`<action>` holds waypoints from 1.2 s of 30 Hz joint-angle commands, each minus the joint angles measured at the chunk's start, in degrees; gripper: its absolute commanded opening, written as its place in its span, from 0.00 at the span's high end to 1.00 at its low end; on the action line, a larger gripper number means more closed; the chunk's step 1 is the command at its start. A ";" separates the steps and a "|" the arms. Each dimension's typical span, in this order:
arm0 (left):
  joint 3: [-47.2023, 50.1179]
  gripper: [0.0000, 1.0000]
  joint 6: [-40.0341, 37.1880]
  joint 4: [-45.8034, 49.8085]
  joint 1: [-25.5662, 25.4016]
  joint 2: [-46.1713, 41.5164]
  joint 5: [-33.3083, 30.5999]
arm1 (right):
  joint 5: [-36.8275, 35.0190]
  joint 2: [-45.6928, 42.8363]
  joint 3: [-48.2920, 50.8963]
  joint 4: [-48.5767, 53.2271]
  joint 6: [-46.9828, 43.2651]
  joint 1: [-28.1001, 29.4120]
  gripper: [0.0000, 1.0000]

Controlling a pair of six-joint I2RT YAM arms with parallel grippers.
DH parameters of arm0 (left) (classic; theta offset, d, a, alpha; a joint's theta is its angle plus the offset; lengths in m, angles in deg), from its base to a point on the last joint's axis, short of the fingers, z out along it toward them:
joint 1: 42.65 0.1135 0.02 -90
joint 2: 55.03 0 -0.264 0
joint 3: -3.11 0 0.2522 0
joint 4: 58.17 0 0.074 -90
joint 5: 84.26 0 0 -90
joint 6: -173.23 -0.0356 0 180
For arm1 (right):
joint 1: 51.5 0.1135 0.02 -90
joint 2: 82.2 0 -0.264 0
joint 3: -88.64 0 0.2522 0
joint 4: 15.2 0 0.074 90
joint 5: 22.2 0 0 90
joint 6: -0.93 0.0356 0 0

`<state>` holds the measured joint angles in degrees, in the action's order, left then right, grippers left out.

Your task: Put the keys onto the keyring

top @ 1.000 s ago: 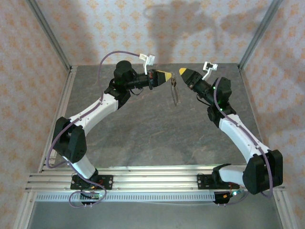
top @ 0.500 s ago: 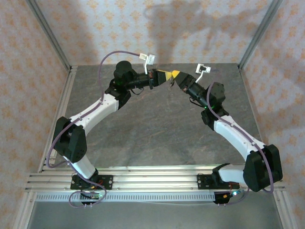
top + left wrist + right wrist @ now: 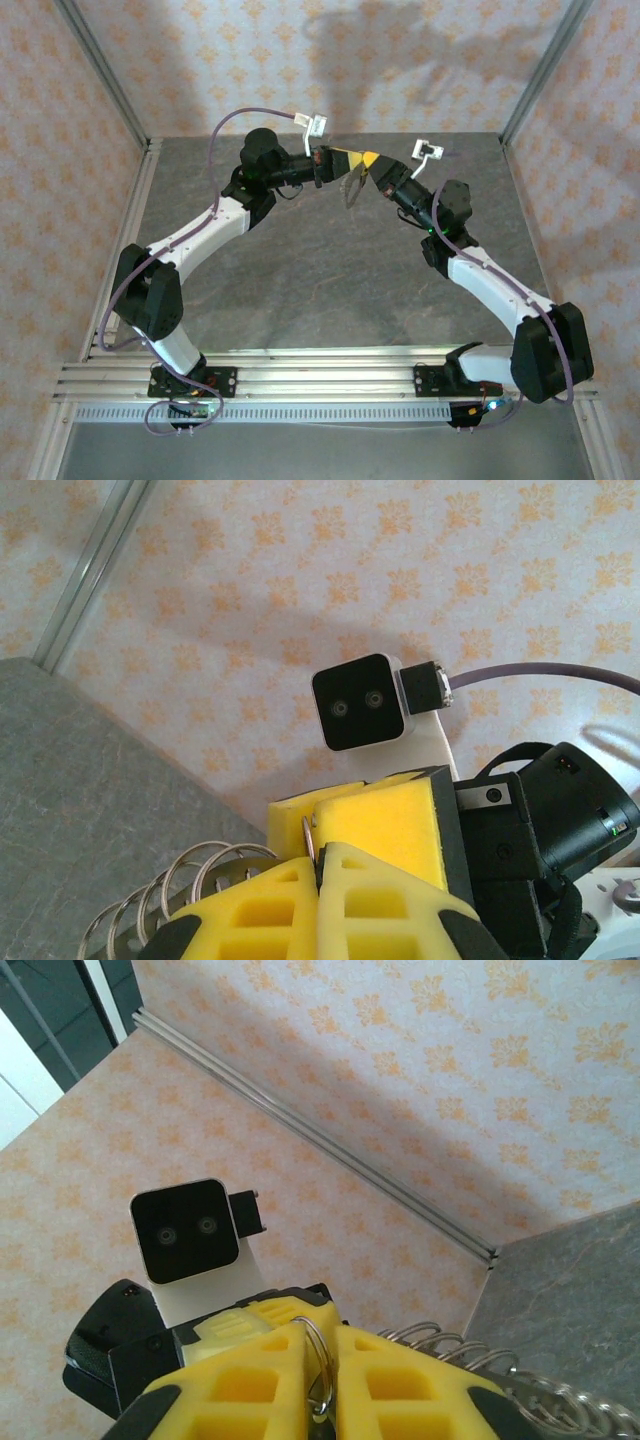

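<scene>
The top view looks down from behind; the left wrist camera (image 3: 187, 1230) and right wrist camera (image 3: 358, 702) closely face each other.

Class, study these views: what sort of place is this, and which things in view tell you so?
Probably a robot test cell in a lab: left arm and right arm bolted to an aluminium rail, a grey stone-look tabletop, patterned wall panels in metal framing around it.

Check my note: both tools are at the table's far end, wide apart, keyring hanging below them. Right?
Not wide apart: in the top external view the left tool and right tool meet tip to tip. The rest holds, with the keyring hanging below them.
</scene>
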<state>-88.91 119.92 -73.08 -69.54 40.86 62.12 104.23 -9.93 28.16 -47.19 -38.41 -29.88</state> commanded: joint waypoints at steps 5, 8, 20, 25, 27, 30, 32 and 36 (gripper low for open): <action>-0.40 1.00 0.14 -5.25 -0.43 -0.15 -1.10 | 3.92 -0.15 0.59 -4.02 1.60 0.97 1.00; -0.96 1.00 -0.48 -3.23 -0.48 -0.25 -1.25 | 2.87 -0.63 0.29 -1.55 -0.02 0.97 1.00; -4.38 0.65 -4.44 8.05 5.75 -1.67 -1.89 | 10.69 2.26 -6.30 6.34 -1.52 -4.69 1.00; -11.47 0.61 -10.57 18.62 7.23 1.80 3.96 | 17.92 5.66 -11.72 10.39 -3.31 -6.79 1.00; -14.87 0.60 -13.15 22.91 7.65 3.86 6.75 | 21.21 7.29 -14.46 13.35 -5.06 -7.18 1.00; -20.74 0.60 -15.82 28.78 8.22 7.61 11.21 | 26.32 10.03 -18.76 16.85 -6.93 -7.45 1.00; -24.32 0.60 -17.26 32.15 8.35 9.85 13.51 | 27.96 11.28 -20.81 19.13 -8.34 -7.50 1.00; -29.10 0.60 -19.57 36.81 8.35 12.39 16.36 | 28.63 12.35 -22.57 20.79 -9.54 -7.72 1.00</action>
<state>-114.68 104.10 -43.09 -61.85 52.16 73.42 128.95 2.18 8.16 -27.28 -45.43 -37.11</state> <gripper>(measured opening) 0.396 0.044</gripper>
